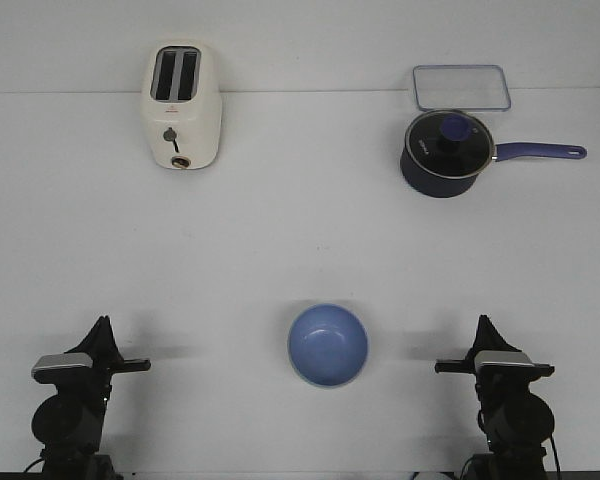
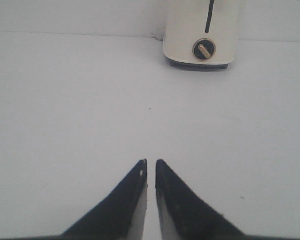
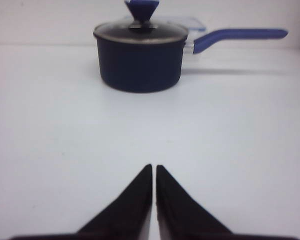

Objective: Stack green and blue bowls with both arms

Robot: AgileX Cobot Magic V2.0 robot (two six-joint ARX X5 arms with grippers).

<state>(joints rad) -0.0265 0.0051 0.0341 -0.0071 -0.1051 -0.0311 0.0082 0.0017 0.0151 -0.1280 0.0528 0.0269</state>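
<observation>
The periwinkle blue bowl (image 1: 327, 344) stands upright on the white table, at the near middle between the two arms. A thin pale grey-green edge shows along its near rim; I cannot tell whether that is the green bowl under it. No separate green bowl shows in any view. My left gripper (image 1: 102, 324) is at the near left, well left of the bowl, its jaws shut and empty (image 2: 151, 162). My right gripper (image 1: 483, 322) is at the near right, well right of the bowl, also shut and empty (image 3: 154, 167).
A cream toaster (image 1: 181, 106) stands at the far left and shows in the left wrist view (image 2: 204, 32). A dark navy saucepan (image 1: 447, 152) with a glass lid and blue handle stands at the far right (image 3: 139, 55). A clear rectangular lid (image 1: 461, 87) lies behind it.
</observation>
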